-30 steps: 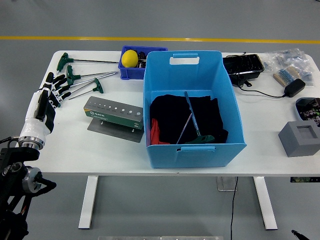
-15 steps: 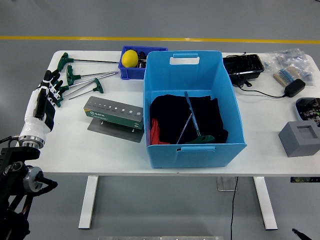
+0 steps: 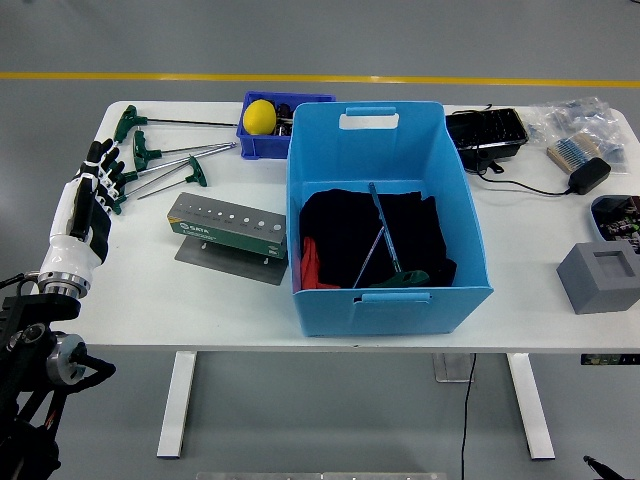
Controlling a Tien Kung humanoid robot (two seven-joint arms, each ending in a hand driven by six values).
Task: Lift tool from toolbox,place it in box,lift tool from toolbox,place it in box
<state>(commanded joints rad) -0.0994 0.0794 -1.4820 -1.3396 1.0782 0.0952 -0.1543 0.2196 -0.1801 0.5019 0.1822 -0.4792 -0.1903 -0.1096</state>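
T-handle wrenches (image 3: 165, 165) are laid on white table (image 3: 200, 290) over grey floor (image 3: 320, 40), beside left hand (image 3: 92, 195), fingers relaxed, nothing gripped.

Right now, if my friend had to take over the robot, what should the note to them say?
Left hand: open, fingers spread, holding nothing, right beside the handles of the loose T-handle tools at the table's left end.
Right hand: only just in view.
Big blue box: already has T-handle tools lying on a black cloth inside.
Green tool holder: stands left of the box, with no tools standing in it.
Done: some tools are in the box.
Left: probably grab one of the loose tools on the table and put it in the box too.
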